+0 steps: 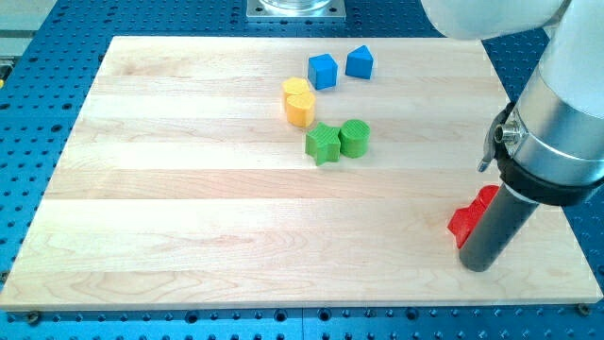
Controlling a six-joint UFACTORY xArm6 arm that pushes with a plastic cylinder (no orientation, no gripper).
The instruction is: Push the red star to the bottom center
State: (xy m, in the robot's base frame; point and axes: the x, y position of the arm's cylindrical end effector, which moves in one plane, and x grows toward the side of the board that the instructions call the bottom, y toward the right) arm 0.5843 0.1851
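The red star (468, 219) lies near the wooden board's right edge, low in the view, and is partly hidden behind my rod. My tip (480, 266) rests on the board just to the right of and below the star, touching or nearly touching it. The arm's grey body rises above it at the view's right.
A blue cube (323, 71) and a blue wedge-like block (359, 62) sit near the board's top centre. A yellow heart (299, 101) lies below them. A green star (323, 144) and a green cylinder (355, 138) sit side by side near the centre. The board's bottom edge (302, 304) is close to my tip.
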